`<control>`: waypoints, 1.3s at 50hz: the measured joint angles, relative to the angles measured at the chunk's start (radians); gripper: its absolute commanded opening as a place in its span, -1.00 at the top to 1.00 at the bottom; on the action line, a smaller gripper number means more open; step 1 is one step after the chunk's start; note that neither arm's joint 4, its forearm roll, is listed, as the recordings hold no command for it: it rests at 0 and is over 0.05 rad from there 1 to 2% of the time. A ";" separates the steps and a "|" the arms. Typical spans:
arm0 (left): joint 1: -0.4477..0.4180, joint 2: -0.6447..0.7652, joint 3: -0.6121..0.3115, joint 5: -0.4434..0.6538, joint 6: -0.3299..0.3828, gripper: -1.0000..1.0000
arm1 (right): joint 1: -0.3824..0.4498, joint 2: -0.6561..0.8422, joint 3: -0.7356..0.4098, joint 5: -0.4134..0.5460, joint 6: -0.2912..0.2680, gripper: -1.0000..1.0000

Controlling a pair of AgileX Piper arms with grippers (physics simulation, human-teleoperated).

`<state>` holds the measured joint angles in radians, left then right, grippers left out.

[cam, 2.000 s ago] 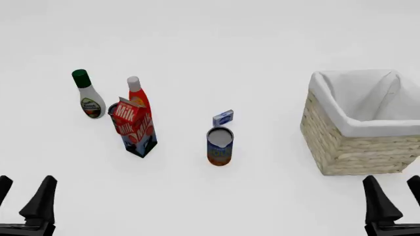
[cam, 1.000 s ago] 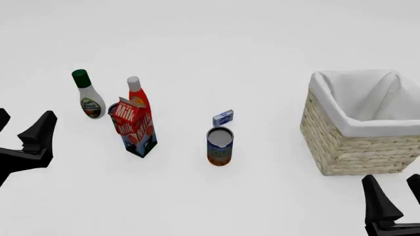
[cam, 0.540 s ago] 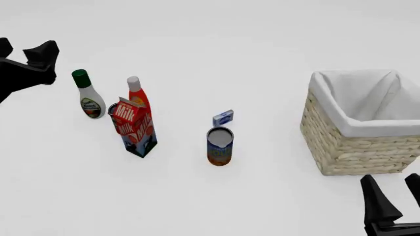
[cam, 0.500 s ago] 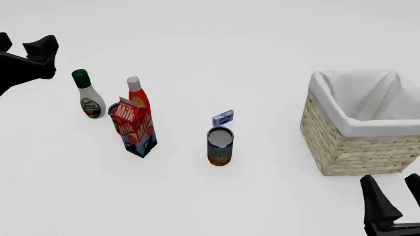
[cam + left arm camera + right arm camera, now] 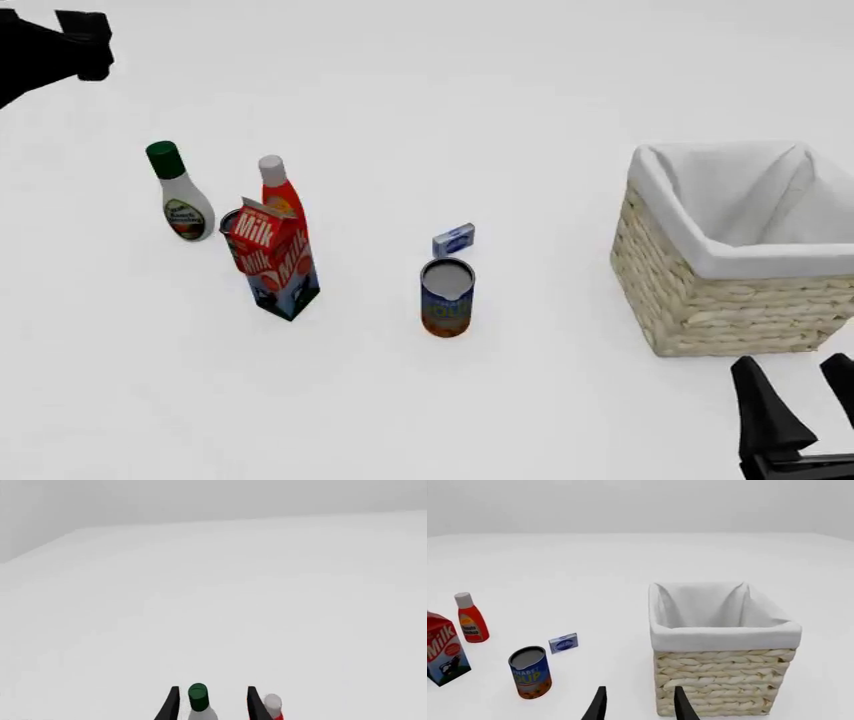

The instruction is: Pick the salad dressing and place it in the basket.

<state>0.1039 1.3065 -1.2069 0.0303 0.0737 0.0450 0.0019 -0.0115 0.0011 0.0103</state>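
The dressing [image 5: 179,190] was standing upright on the tabletop [image 5: 441,400], far over on the left side, green cap up and label facing the camera. Nothing was touching it. Just to its right stood the red bottle [image 5: 279,195] with the white cap, and right in front of that one was the milk carton [image 5: 272,256], turned a bit on its corner. Toward the middle sat a can [image 5: 447,296] with a small blue box [image 5: 454,238] just behind it.

The basket [image 5: 727,255] was way across on the right, well apart from the dressing, white liner folded over the rim.

The left gripper [image 5: 210,707] was up at the top-left corner of the front view, raised and clear of the dressing. From its wrist camera you could see the fingers [image 5: 171,705] spread apart, with the green cap showing in the gap between them and the red bottle's cap just outside one finger. So it was lined up over the dressing but not gripping anything.

The right gripper [image 5: 803,410] sat low at the near right corner, in front of the basket. Its fingers [image 5: 598,705] were parted too, holding nothing, and its wrist camera looked at the basket with the can, box, red bottle and carton off to one side.
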 measured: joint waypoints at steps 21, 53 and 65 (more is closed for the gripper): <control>0.066 0.258 -0.238 0.057 -0.019 -1.00 | 0.015 0.001 -0.003 0.003 -0.003 -1.00; 0.096 0.535 -0.438 0.096 -0.079 -1.00 | 0.029 -0.001 -0.010 0.007 -0.004 -1.00; 0.102 0.614 -0.470 0.103 -0.094 -1.00 | 0.033 0.000 -0.014 0.010 -0.006 -1.00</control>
<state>0.2064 1.9207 -1.6768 0.1334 -0.0206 0.0782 0.0021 -0.0259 0.0113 0.0041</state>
